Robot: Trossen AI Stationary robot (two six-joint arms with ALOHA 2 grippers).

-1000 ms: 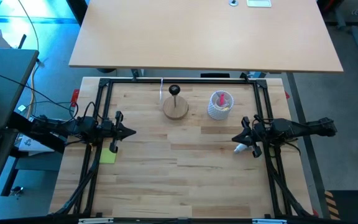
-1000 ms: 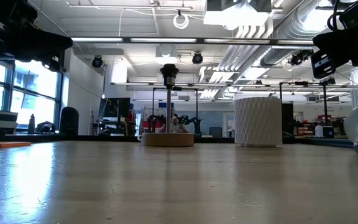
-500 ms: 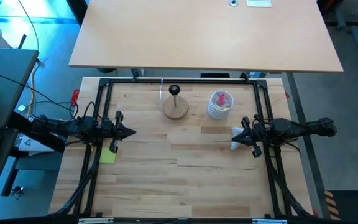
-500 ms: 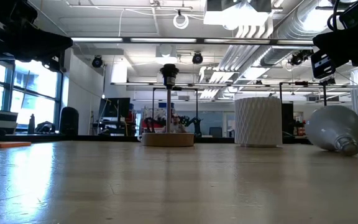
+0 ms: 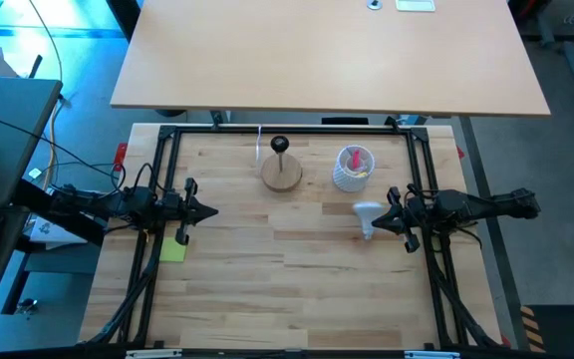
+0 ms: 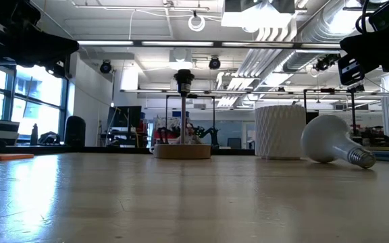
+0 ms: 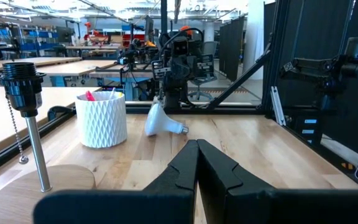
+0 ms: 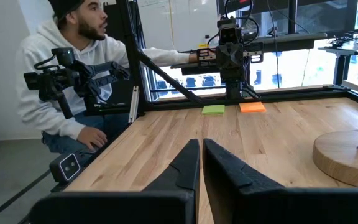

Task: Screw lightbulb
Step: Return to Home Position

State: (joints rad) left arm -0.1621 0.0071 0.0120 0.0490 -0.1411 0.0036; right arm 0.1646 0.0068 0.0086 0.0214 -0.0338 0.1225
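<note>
The white lightbulb (image 5: 366, 213) lies on its side on the wooden table, just left of my right gripper's tip. Its silvery screw base (image 6: 360, 158) points toward the near edge. It also shows in the left wrist view (image 7: 159, 121). My right gripper (image 5: 379, 221) is shut and empty, held above the table at the right side. My left gripper (image 5: 213, 211) is shut and empty at the left side. The wooden disc with the black socket stem (image 5: 281, 170) stands on the table at the far middle.
A white ribbed cup (image 5: 353, 168) holding a red item stands right of the socket stand. A yellow-green note (image 5: 172, 249) lies near my left gripper. A black frame (image 5: 287, 130) borders the table. A person (image 8: 73, 81) sits beyond the table's left side.
The lightbulb has rolled along the table from beside my right arm toward the left and far side, turning about as it went. It now lies in front of my right gripper's tip. Neither gripper has moved.
</note>
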